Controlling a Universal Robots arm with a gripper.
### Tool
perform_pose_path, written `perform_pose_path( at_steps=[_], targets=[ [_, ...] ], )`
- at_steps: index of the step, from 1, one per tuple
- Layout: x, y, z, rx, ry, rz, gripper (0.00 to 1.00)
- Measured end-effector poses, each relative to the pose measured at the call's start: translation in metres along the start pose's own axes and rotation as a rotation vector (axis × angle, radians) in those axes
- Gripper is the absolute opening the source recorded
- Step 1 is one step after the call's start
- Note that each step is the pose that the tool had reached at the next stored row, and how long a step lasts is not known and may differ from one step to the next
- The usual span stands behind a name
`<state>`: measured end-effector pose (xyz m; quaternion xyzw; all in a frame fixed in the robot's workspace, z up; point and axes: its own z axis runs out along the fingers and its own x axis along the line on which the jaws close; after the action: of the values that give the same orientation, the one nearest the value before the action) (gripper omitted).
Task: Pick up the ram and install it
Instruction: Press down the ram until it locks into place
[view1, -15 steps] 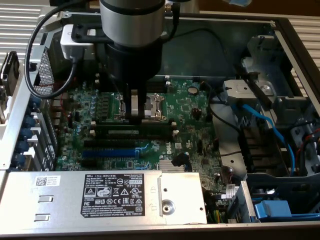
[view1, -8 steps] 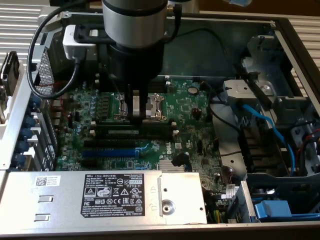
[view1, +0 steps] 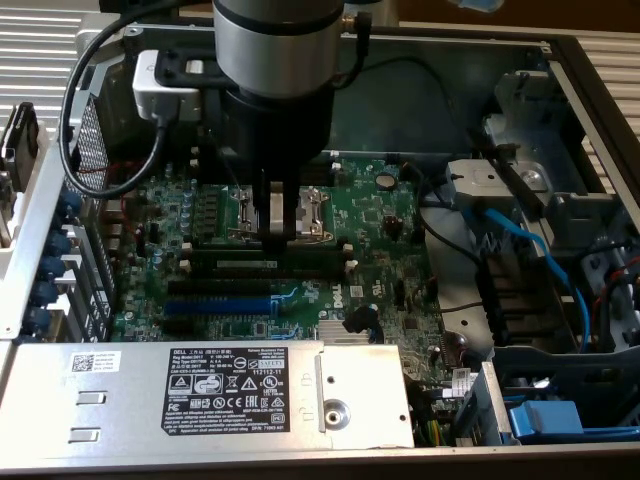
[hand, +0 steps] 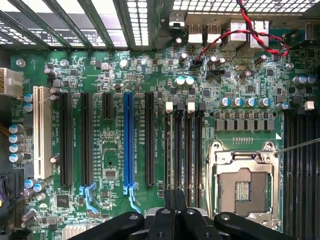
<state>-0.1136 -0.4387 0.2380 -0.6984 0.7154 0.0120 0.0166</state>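
Note:
My gripper (view1: 275, 238) hangs straight down from the arm over the green motherboard (view1: 380, 220), its two dark fingers pressed together and shut. The ram (view1: 250, 263), a long dark green strip with a pale label, lies along a memory slot directly under and in front of the fingertips. I cannot tell whether the tips touch its top edge. In the wrist view the gripper (hand: 175, 196) stands shut over the row of black memory slots (hand: 182, 145); there the ram is edge-on and I cannot tell which slot holds it.
The open CPU socket (view1: 315, 210) (hand: 245, 187) sits just behind the fingers. A blue expansion slot (view1: 215, 303) (hand: 129, 145) lies nearby. The silver power supply (view1: 200, 390) bounds the front, blue cables (view1: 530, 250) and drive bays the exterior view's right, red wires (hand: 235, 37) the port side.

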Motion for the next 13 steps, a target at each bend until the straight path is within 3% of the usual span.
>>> perform_pose_path(
  at_steps=[13],
  targets=[
    [-0.0019,-0.0012,0.0025,-0.0056,0.0,-0.001,0.1]
  ],
)
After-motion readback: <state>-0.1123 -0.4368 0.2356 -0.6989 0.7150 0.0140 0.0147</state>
